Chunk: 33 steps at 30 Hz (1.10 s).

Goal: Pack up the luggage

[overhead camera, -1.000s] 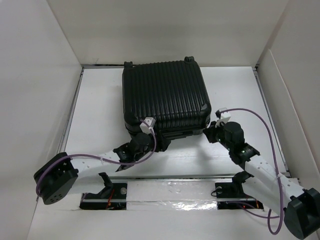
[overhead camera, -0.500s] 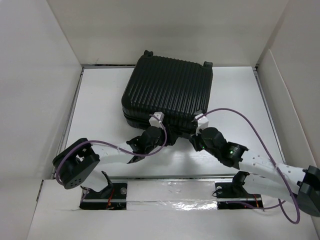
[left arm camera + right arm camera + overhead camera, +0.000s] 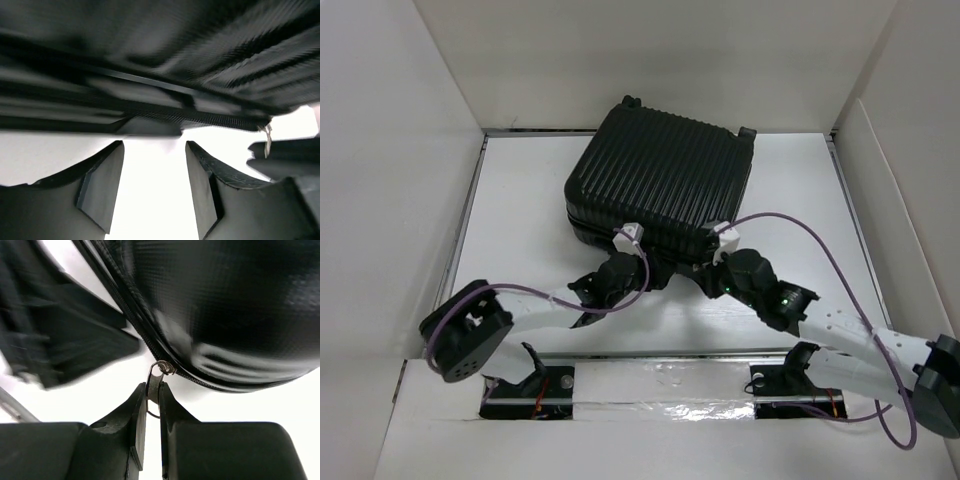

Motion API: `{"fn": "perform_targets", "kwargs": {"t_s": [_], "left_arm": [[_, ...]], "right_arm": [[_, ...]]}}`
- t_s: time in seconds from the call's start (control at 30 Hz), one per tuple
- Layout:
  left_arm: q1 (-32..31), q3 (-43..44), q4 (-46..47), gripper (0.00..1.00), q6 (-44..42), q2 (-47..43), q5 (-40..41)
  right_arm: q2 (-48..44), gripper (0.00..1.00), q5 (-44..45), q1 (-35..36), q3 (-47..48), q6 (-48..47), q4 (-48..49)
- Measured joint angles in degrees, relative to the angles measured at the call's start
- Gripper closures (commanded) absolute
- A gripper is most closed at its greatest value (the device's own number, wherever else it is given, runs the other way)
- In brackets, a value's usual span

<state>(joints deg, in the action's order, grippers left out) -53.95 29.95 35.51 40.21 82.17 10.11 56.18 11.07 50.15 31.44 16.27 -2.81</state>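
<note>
the small black hard-shell suitcase, ribbed and shut, lies skewed toward the far middle of the white desk, its near edge facing both arms. the right fingers are pressed almost together on the thin metal zipper pull at the seam. the left fingers stand wide apart, holding nothing, just short of that same edge.

the step looks like running the zip, though opening or closing i can't tell. the pull is best drawn along the seam rather than away from it, with the left fingers bracing the shell so it doesn't swivel.

both wrist views show the pinch. the overhead view hides it but alone shows the case's angle. the left wrist view shows the zipper teeth.
</note>
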Motion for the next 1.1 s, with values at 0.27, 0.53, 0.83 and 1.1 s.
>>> {"fn": "perform_targets", "kwargs": {"t_s": [0.27,0.53,0.83,1.1], "left_arm": [[11.0,-6.1,-11.6,0.32,-0.8,-27.2,-0.5],[33.9,-6.1,-17.7,0.23,2.1,-44.0,0.2],[57.3,-2.3,-6.0,0.26,13.9,-20.2,-16.5],[52.5,6.3,2.3,0.27,18.5,-0.5,-24.0]], "right_arm": [[-10.9,1.00,-6.5,-8.1,-5.2,-0.4,-4.3],[-15.7,1.00,-6.9,-9.0,-6.8,-0.4,-7.5],[-23.8,1.00,-7.5,-15.5,-7.5,-1.4,-15.0],[-27.2,1.00,-6.5,-19.1,-7.9,-0.8,-17.3]]}}
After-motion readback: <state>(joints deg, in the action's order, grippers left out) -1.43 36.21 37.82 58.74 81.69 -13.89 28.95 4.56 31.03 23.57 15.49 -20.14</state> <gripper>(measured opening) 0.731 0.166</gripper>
